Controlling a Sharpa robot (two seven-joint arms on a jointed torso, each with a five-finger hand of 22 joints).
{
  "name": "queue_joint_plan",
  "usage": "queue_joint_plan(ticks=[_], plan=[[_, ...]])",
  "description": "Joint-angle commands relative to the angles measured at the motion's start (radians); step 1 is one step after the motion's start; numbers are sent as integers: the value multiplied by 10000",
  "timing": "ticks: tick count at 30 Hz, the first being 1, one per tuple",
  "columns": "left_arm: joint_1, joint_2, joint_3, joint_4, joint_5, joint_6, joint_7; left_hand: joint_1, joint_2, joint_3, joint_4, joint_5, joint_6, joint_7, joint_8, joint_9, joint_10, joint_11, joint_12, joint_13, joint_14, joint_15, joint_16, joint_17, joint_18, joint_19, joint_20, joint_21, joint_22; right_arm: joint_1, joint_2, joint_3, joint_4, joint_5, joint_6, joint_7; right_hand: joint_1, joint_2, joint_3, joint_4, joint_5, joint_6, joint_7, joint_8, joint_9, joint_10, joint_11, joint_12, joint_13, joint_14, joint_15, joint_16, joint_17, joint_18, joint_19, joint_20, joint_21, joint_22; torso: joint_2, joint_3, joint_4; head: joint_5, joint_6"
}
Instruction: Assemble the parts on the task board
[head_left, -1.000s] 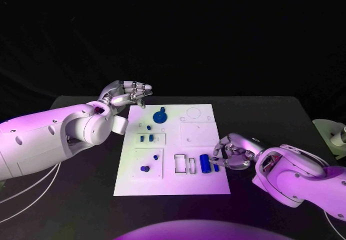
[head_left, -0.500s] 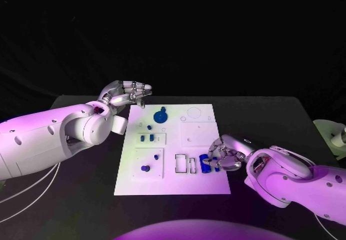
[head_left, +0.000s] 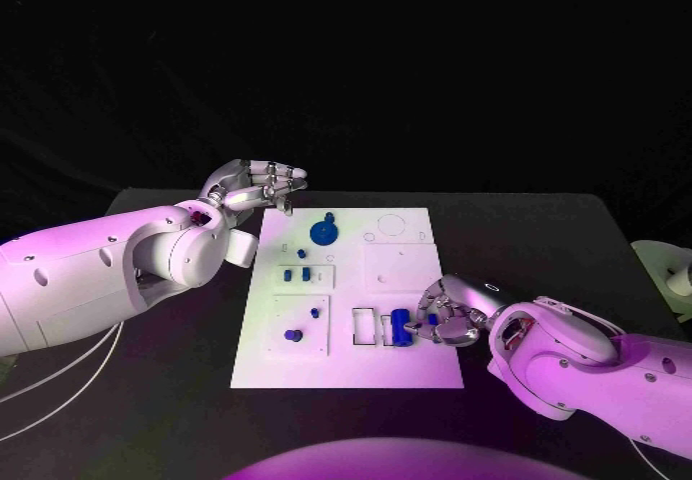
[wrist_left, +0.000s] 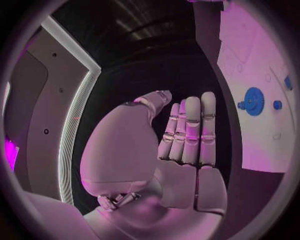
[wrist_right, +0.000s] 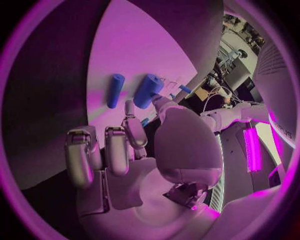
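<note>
**Right hand at the blue cylinder on the board's near edge**

The right hand (head_left: 450, 315) rested over the near right part of the task board (head_left: 346, 300), its fingertips (wrist_right: 129, 108) touching a thick blue cylinder (wrist_right: 147, 91) that lay on the board; whether it actually gripped the piece could not be told. Just beside the cylinder, on the side away from the thumb, lay a thinner blue peg (wrist_right: 114, 90). The left hand (head_left: 260, 187) hovered off the board's far left corner above the tabletop (head_left: 548, 230), holding nothing, its fingers (wrist_left: 187, 130) held straight and close together. Near that hand, a blue gear (head_left: 323, 233) sat on the board.
</note>
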Motion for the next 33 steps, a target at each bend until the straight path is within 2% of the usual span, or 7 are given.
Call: queue_joint_plan(ticks=[1, 6, 12, 21, 25, 30, 33], plan=[[3, 5, 6, 33, 27, 226, 18, -60, -13, 40, 39, 0, -52, 14, 60, 12, -111, 4, 60, 10, -83, 18, 63, -15, 56, -32, 34, -59, -7, -55, 101, -5, -16, -643, 318, -376, -121, 33, -127, 10, 28, 58, -23, 47, 17, -3, -49, -47, -13, 548, -63, 57, 12, -142, 1048, -101, 46, 2627, 9, 6, -23, 10, 7], [3, 7, 6, 37, 25, 254, -5, -67, -15, 38, 41, 0, -56, 13, 60, 12, -121, 4, 59, 9, -83, 19, 65, -15, 56, -32, 35, -59, -8, -141, 302, -5, -85, -671, 361, -389, -159, 154, -584, 8, -175, 47, -43, 106, 43, -1, -68, -101, -25, 549, -78, 61, 29, -142, 1048, -117, 46, 2627, 14, -2, -18, 4, -1], [4, 5, 6, 47, 21, 283, -34, -75, -16, 36, 44, 0, -59, 12, 62, 12, -135, 6, 59, 8, -83, 19, 69, -15, 56, -33, 36, -60, -8, -262, 575, -4, -210, -591, 395, -389, -151, 189, -655, 11, -187, 45, -45, 116, 47, -3, -70, -114, -30, 547, -80, 58, 22, -142, 1048, -119, 46, 2627, 16, -12, 11, -6, -28], [5, -13, 6, 66, 5, 294, -80, -76, -16, 37, 42, 1, -62, 10, 63, 13, -147, 6, 59, 7, -84, 19, 71, -16, 56, -34, 37, -61, -8, -346, 743, -4, -322, -565, 509, -491, -167, 414, -1042, -2, -47, 109, -82, 227, 89, 31, -99, -99, 20, 550, -102, 62, 39, -142, 1048, -135, 46, 2627, 8, -18, -13, 37, -66], [5, -16, 6, 73, -2, 299, -93, -76, -16, 37, 42, 1, -62, 10, 63, 13, -147, 6, 59, 7, -84, 19, 71, -16, 56, -34, 37, -61, -8, -354, 753, -4, -357, -637, 579, -554, 423, 443, -1092, -83, 466, 54, -84, 254, 94, 28, -108, -123, 37, 551, -118, 61, 48, -142, 1048, -155, 46, 2627, 7, -9, -14, 56, -77], [5, -17, 6, 76, -6, 303, -106, -70, -15, 42, 36, 4, -64, 7, 67, 13, -163, 5, 59, 6, -85, 19, 75, -16, 57, -35, 37, -61, -8, -358, 740, -4, -370, -698, 473, -609, 1622, 634, -549, -357, 531, 50, -109, 252, 46, 24, -146, -147, 70, 558, -147, 67, 77, -142, 1048, -178, 46, 2627, 2, -8, -15, 53, -84], [5, -18, 6, 75, -7, 304, -112, -70, -15, 42, 36, 4, -64, 7, 67, 13, -163, 5, 59, 6, -85, 19, 75, -16, 57, -35, 37, -61, -8, -359, 685, -4, -327, -569, 99, -579, 1932, 850, -77, -340, 466, 155, -163, 282, 18, 96, -190, -55, 166, 589, -179, 118, 240, -142, 1048, -200, 46, 2627, 7, -4, -13, 61, -82]])
